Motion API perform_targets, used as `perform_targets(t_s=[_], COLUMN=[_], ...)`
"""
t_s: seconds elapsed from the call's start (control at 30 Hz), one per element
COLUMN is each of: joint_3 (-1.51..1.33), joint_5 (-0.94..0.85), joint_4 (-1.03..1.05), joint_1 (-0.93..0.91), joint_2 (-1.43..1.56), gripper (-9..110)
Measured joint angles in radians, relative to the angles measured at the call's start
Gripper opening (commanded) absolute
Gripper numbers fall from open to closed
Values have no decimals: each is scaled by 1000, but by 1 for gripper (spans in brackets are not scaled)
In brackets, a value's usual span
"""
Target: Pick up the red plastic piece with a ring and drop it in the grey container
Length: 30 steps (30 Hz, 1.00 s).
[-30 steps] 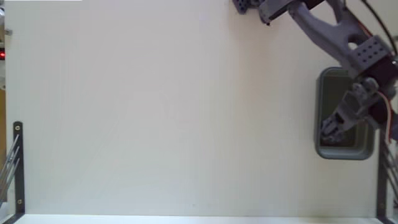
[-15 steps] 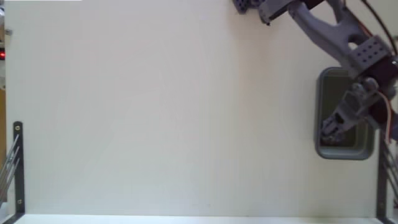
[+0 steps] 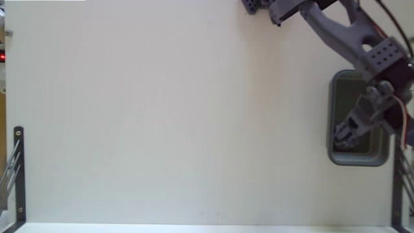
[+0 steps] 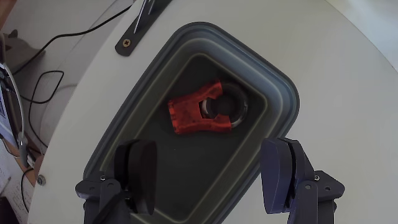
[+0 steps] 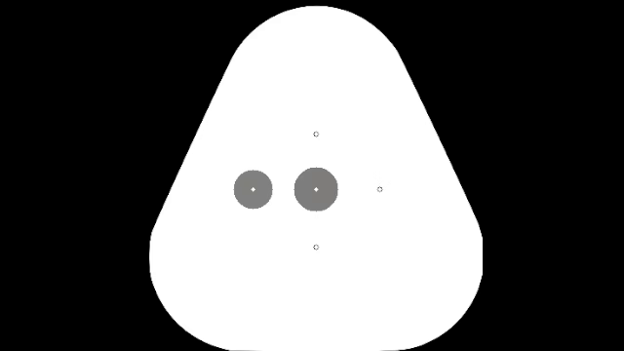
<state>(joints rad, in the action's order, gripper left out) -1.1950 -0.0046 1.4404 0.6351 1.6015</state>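
Red piece lying in the grey tub, gripper parted above it.

The white table fills most of the fixed view, bare across its left and centre, so ample open room is offered there for a retreat. The grey container is seen at the right edge of that frame, close to a metal bracket at lower right. In the wrist view the gripper is held spread and empty at the bottom of the frame, over the tub's mouth. The red plastic piece with a ring is seen resting on the tub floor, upper centre. The task is judged all but done. The tub's thick rim could be caught by a finger if the arm were swung sideways before being raised, and the tub dragged or tipped.
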Motion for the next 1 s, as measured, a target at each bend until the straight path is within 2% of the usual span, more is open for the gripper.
perform_targets(t_s=[1.0], joint_3=[-64], joint_5=[2], joint_4=[-3], joint_1=[-51], joint_2=[12], gripper=[110])
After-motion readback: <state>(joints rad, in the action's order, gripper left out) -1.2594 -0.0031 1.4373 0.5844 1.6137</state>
